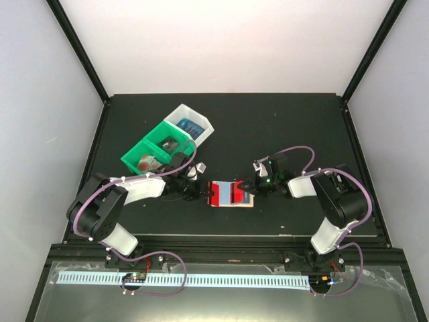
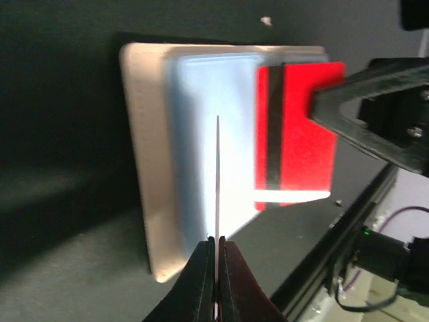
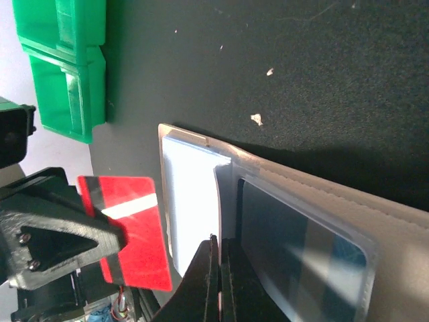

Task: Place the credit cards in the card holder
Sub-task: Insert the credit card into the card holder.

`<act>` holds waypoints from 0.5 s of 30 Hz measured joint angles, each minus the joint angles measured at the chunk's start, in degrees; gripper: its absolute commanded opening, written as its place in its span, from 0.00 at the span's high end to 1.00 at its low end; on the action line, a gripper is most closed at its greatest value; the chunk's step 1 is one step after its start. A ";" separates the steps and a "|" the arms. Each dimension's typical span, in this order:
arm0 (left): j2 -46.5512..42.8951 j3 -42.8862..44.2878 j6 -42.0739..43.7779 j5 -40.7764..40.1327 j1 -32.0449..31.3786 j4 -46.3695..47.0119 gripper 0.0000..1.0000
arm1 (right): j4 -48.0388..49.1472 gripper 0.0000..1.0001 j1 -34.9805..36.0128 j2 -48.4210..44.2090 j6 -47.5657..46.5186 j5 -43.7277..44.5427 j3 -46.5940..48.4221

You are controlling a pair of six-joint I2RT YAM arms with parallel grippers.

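Card holder (image 1: 232,195) lies open on the dark surface (image 1: 301,127) between the two arms, a pale blue card (image 2: 201,134) seated in one side and a dark card behind a clear window (image 3: 301,255) in the other. Left gripper (image 1: 199,190) is pressed together on a red card (image 1: 216,193) held over the holder's left half; right gripper (image 1: 253,187) is likewise closed, pinching another red card over the holder. Green bins (image 1: 153,149) and a white bin (image 1: 190,123) sit behind the left arm.
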 measured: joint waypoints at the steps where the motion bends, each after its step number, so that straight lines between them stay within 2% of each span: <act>1: 0.55 0.00 0.24 -0.68 -0.04 -0.04 0.99 | 0.00 0.99 0.00 0.00 -0.24 0.04 0.04; 8: 2.73 0.26 1.38 -4.07 -0.09 -0.15 0.98 | 0.00 0.99 0.00 -0.70 -1.22 0.48 0.00; 15: 2.84 0.66 2.03 -5.35 -0.31 -0.66 0.98 | -0.07 0.99 -0.33 -5.49 -1.64 3.87 -1.01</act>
